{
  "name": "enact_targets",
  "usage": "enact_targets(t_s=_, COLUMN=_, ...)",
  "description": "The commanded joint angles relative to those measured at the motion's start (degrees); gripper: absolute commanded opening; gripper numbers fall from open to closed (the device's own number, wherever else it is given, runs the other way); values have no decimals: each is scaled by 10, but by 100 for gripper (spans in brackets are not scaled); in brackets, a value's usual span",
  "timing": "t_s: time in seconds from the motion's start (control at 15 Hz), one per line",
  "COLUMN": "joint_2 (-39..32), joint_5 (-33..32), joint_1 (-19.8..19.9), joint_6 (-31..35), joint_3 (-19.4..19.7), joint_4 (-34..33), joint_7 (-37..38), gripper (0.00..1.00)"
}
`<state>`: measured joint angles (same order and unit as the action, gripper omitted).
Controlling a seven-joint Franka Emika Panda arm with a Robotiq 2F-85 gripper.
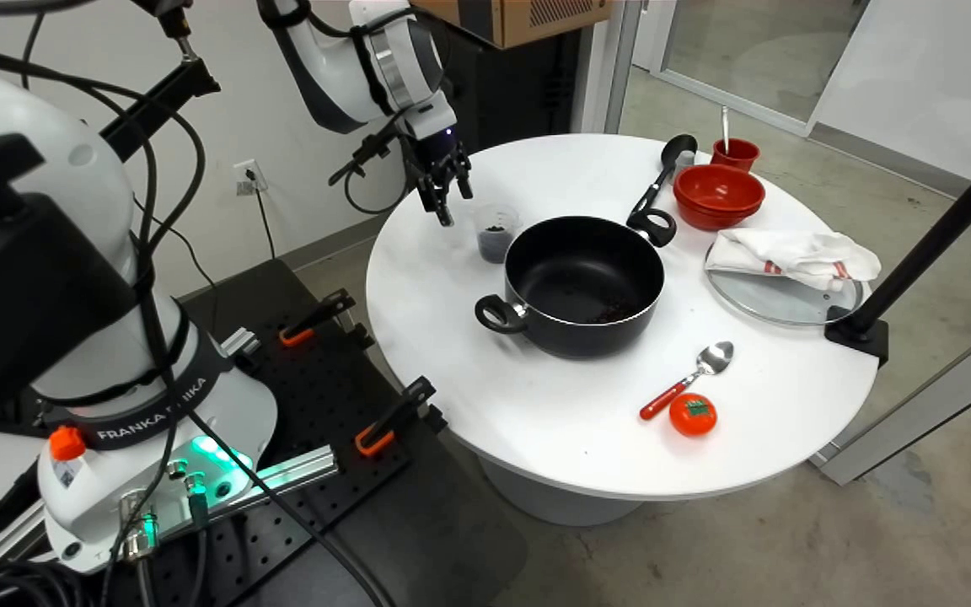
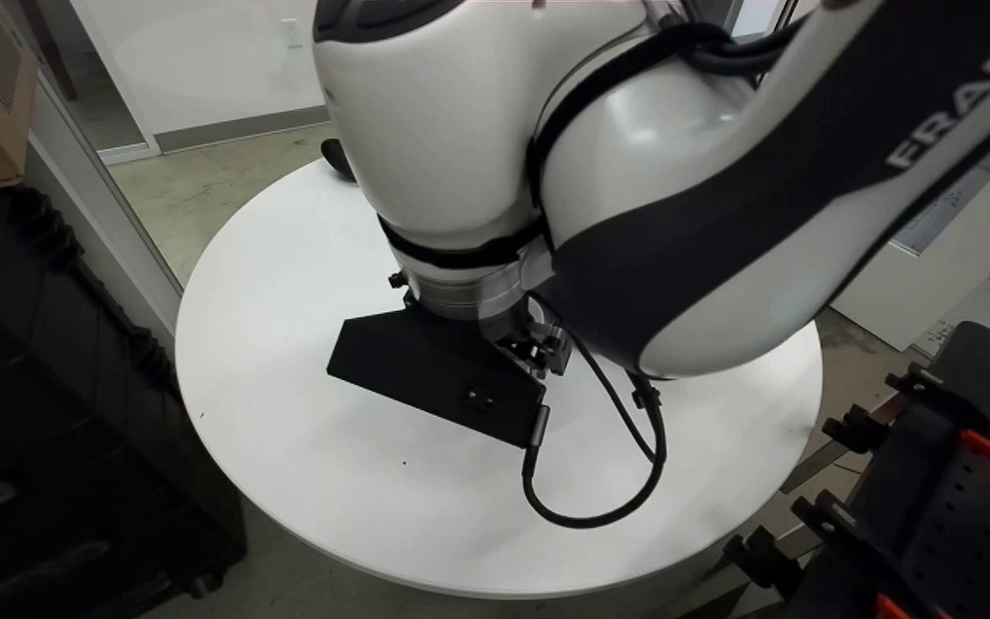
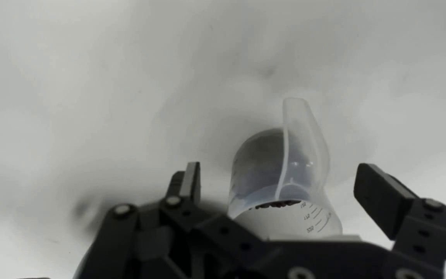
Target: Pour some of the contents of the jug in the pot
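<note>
The jug is a small translucent measuring jug with a handle and dark contents. It stands upright on the table beside the pot. It also shows in the wrist view, with dark pieces visible at its mouth. The pot is wide, round and black, with two side handles; a few dark bits lie inside it. My gripper is open and empty, above the table on the jug's far side from the pot. In the wrist view its fingers are spread wide to either side of the jug, apart from it. The arm hides jug and pot in an exterior view.
Behind the pot are a black ladle, a small grey cup, red bowls and a red cup. A glass lid lies under a white cloth. A spoon and tomato lie in front.
</note>
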<state>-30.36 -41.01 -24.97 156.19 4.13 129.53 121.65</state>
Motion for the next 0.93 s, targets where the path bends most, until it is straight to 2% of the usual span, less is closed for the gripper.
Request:
enact_targets(t_s=0.0, joint_2=-24, joint_5=21, joint_1=2, joint_6=12, joint_3=-2, joint_4=-37, joint_7=2, gripper=100)
enact_targets(t_s=0.53, joint_2=-57, joint_5=70, joint_1=-1, joint_6=-3, joint_3=10, joint_4=-72, joint_7=-17, gripper=100)
enact_targets(t_s=0.6, joint_2=-60, joint_5=74, joint_1=-2, joint_6=-3, joint_3=13, joint_4=-73, joint_7=-19, gripper=96)
enact_targets(t_s=0.67, joint_2=-62, joint_5=80, joint_1=-2, joint_6=-3, joint_3=14, joint_4=-74, joint_7=-22, gripper=73)
enact_targets(t_s=0.8, joint_2=-64, joint_5=87, joint_1=-4, joint_6=-4, joint_3=17, joint_4=-73, joint_7=-26, gripper=67)
enact_targets(t_s=0.87, joint_2=-64, joint_5=91, joint_1=-4, joint_6=-4, joint_3=18, joint_4=-73, joint_7=-27, gripper=61)
